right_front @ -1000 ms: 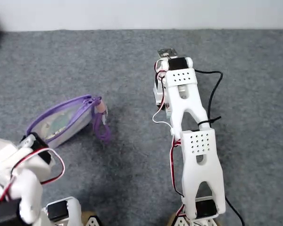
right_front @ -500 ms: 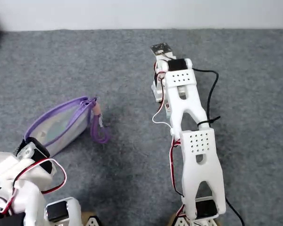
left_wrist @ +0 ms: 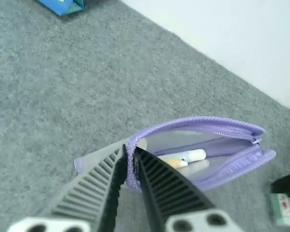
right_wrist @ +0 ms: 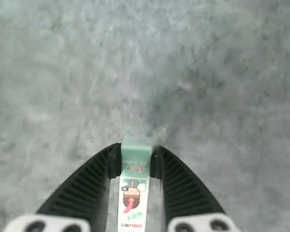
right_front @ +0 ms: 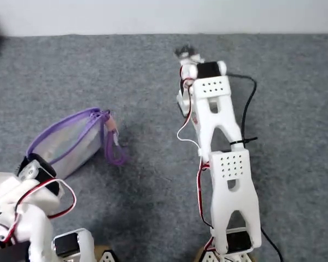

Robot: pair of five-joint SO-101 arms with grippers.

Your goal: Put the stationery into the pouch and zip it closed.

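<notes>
A clear pouch (right_front: pixel 65 143) with a purple zip lies open on the grey carpet at the left. Near its closest corner, my left gripper (right_front: pixel 28 164) is shut on the purple rim (left_wrist: pixel 129 153). In the left wrist view, white and tan stationery (left_wrist: pixel 186 155) lies inside the pouch (left_wrist: pixel 217 145). At the far middle of the table my right gripper (right_front: pixel 185 53) is shut on a green-and-white eraser (right_wrist: pixel 134 186), held between its jaws (right_wrist: pixel 135 152) above bare carpet. The left wrist view also catches that eraser (left_wrist: pixel 282 209) farther off.
The pouch's purple wrist strap (right_front: pixel 116 154) trails toward the middle of the table. A blue object (left_wrist: pixel 63 5) lies on the carpet beyond the pouch. A white wall (right_front: pixel 164 16) bounds the far edge. Open carpet separates the two arms.
My right gripper has moved farther from the base with the eraser in it. The left arm has stayed still, keeping the pouch in about the same spot.
</notes>
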